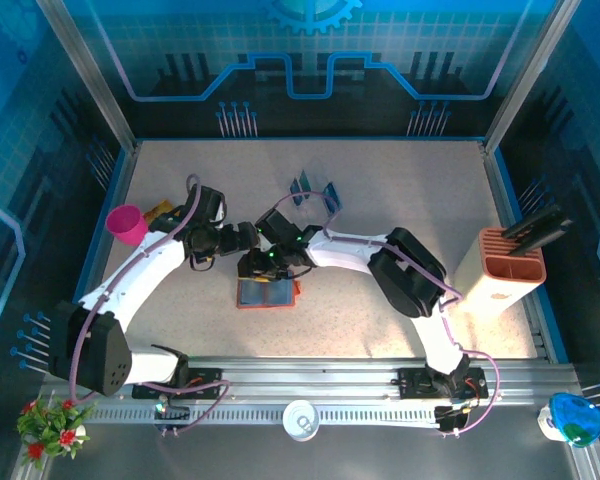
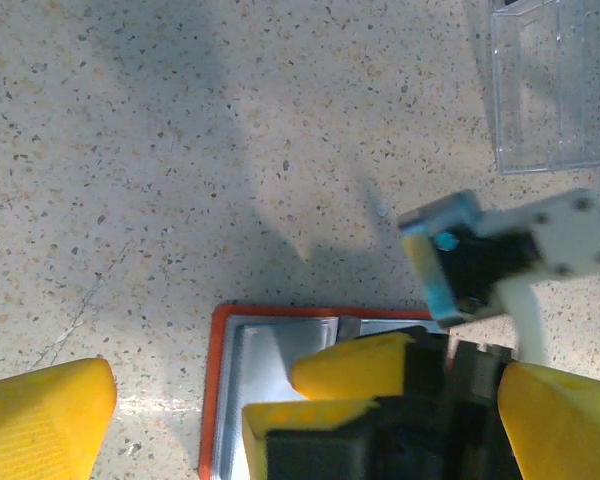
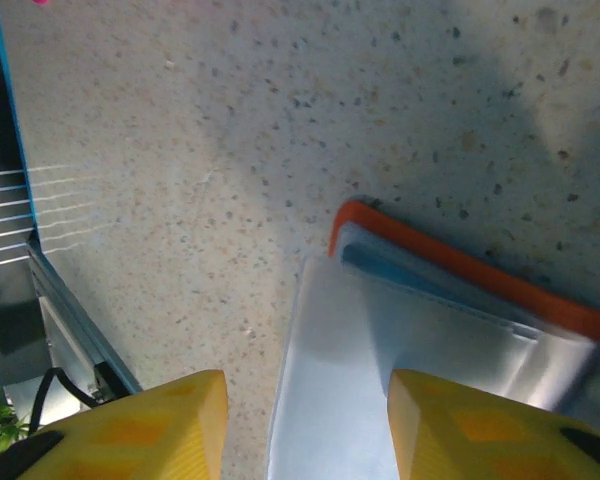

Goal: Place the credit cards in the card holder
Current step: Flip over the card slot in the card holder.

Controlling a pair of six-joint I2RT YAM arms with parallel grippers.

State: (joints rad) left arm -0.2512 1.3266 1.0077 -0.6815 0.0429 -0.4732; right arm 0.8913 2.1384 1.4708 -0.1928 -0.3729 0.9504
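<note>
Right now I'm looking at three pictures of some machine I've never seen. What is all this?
It is two white robot arms bolted side by side, each ending in a two-finger gripper. One picture looks down from above; the other two come from wrist cameras. On the speckled table lies an open orange folding wallet with grey-blue pockets, below the right gripper, its yellow fingers spread. The left gripper, also open, hovers beside. Blue cards stand farther back, apparently in a clear plastic rack. Neither gripper visibly holds anything.

No text, number or brand can be read; light markings on the cards [image 1: 300,187] beyond the wallet [image 1: 267,293] are too small.
</note>
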